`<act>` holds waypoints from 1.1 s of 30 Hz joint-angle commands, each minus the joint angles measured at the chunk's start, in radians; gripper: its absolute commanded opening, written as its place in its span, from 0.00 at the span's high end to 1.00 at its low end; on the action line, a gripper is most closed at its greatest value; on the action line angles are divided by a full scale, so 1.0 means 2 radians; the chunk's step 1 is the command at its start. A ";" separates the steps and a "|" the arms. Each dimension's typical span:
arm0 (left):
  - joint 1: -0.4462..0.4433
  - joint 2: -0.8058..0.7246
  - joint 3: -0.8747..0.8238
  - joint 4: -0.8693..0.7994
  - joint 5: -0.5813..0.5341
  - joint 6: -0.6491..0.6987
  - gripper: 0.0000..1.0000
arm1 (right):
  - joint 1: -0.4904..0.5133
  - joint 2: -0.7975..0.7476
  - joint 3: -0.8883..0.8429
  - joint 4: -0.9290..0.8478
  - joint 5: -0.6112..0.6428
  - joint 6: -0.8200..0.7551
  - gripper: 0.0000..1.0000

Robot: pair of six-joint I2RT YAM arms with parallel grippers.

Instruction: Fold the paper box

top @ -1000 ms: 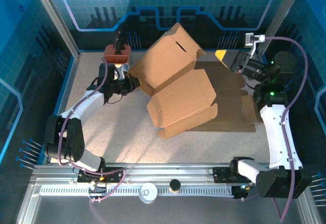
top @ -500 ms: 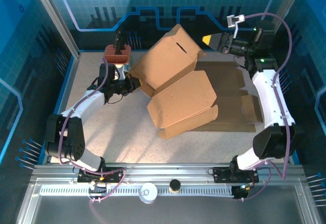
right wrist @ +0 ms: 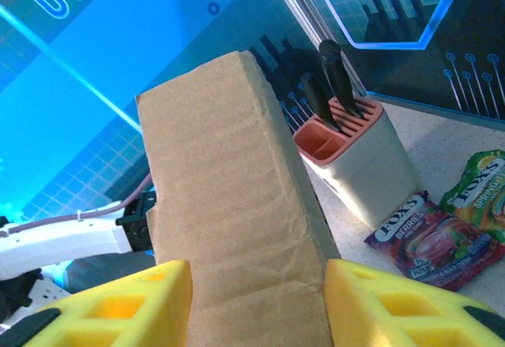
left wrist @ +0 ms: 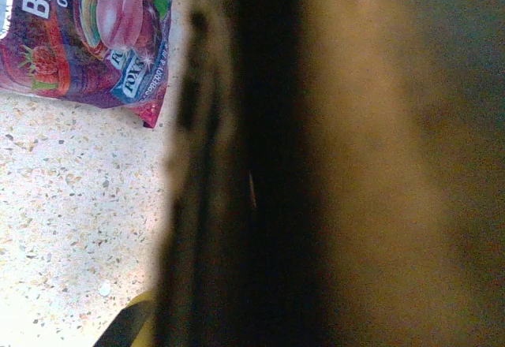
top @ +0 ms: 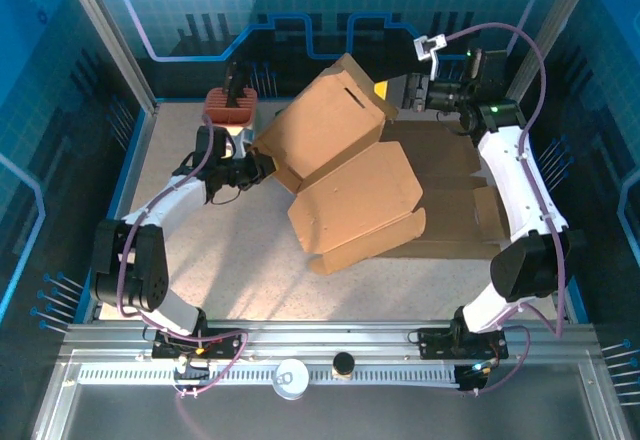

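The brown paper box (top: 340,160) stands half raised in the middle of the table, its slotted panel tilted up and a flap (top: 360,205) hanging forward. Its flat part (top: 450,200) lies on the table to the right. My left gripper (top: 258,167) is at the box's left edge, shut on the cardboard, which shows blurred and very close in the left wrist view (left wrist: 355,166). My right gripper (top: 395,92) is at the raised panel's top right corner. It is partly shut, and the panel (right wrist: 229,205) stands between its yellow fingers (right wrist: 118,307).
A knife block (top: 231,108) with a red top and black handles stands at the back left, also behind the panel (right wrist: 355,158). Candy bags (right wrist: 430,233) lie on the table beside it, one purple (left wrist: 95,24), one green (right wrist: 477,189). Metal frame posts and blue walls ring the table.
My right arm has moved a little to the left, bringing its gripper to the raised panel's top corner. The left arm and the box have hardly moved.
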 commanded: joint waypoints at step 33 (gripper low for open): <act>-0.002 -0.005 0.025 -0.004 0.015 0.015 1.00 | 0.038 -0.043 0.032 -0.112 0.192 -0.148 0.46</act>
